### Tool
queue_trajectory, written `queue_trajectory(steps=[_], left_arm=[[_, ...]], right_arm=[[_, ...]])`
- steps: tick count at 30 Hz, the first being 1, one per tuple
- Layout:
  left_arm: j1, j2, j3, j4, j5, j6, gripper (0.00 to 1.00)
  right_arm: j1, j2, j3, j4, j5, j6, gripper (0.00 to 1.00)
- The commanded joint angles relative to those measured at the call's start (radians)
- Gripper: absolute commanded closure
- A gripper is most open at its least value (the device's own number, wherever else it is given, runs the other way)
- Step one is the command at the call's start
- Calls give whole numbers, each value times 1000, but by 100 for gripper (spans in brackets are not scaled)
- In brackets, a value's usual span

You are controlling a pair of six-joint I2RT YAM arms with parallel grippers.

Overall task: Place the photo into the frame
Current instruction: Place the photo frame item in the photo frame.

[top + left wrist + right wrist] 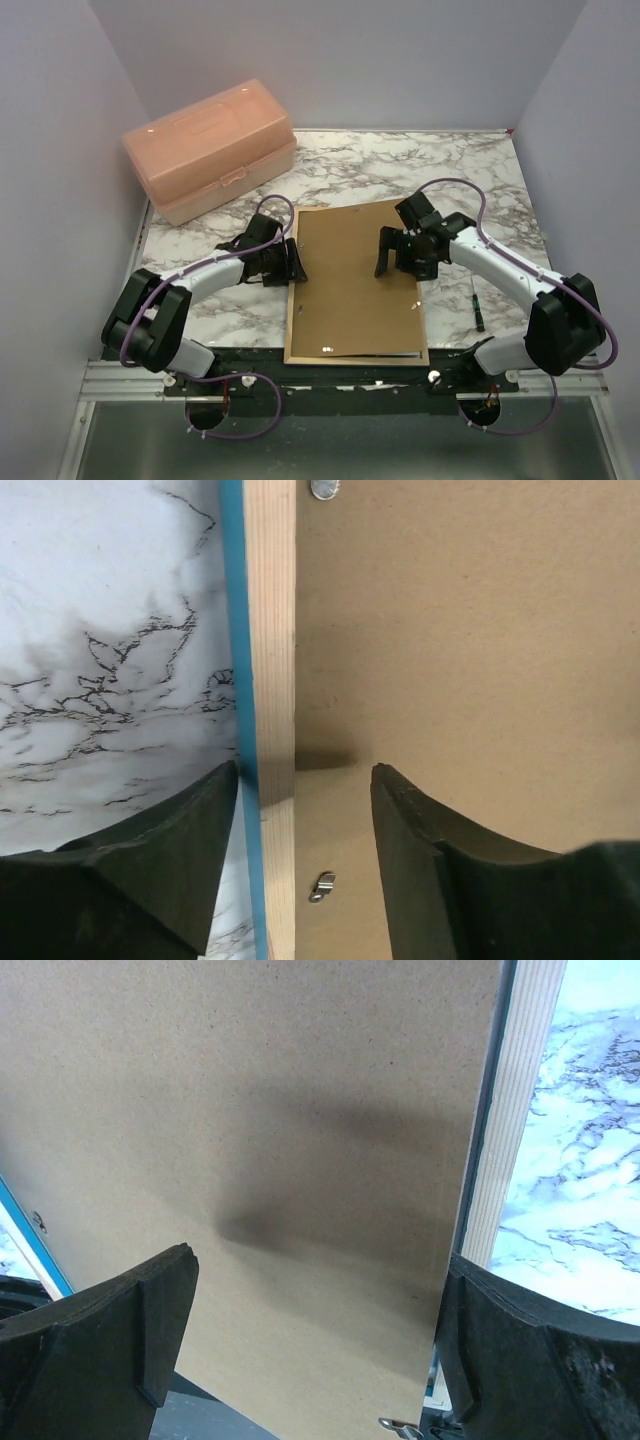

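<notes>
Centre of the marble table [470, 180]: the frame [291, 325] lies flat with its light wood side up and a strip of blue showing along its outer edge, a brown backing board [350, 280] covering its opening. Whether the photo lies under that board we cannot tell. At the left side of the frame the left gripper [292, 262] hangs over the long wooden rail, its jaws apart. In its own wrist view we see one dark finger [190, 840] over the marble just outside the blue edge and the other over the board, with the rail running between them and a gap on the inner side, so nothing is clamped. A small metal tab [321, 886] sits on the board just beside the rail, low in that view. At the right of the board the right gripper [388, 252] hovers with its jaws spread wide and nothing between them. Its wrist view shows bare brown board below, with the right-hand rail running down the right of the picture. A pink plastic toolbox [210, 150] stands at the upper left of the table, well apart from the frame, and a small screwdriver [478, 308] lies on the marble near the frame's right side.
</notes>
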Motion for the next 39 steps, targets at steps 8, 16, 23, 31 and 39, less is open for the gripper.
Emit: queue_trajectory(steps=[8, 16, 23, 31, 39], left_arm=[[-16, -49, 7, -79, 3, 36, 29], [-43, 35, 8, -97, -91, 18, 41], [-67, 90, 20, -156, -179, -28, 55], [-67, 100, 17, -169, -209, -38, 63], [-66, 112, 13, -167, -225, -50, 64]], right_arm=[[14, 81, -35, 60, -7, -32, 0], [47, 132, -15, 15, 108, -11, 0], [98, 182, 50, -81, 224, 29, 0], [124, 167, 108, -150, 268, 61, 0], [124, 206, 121, -210, 341, 72, 0]])
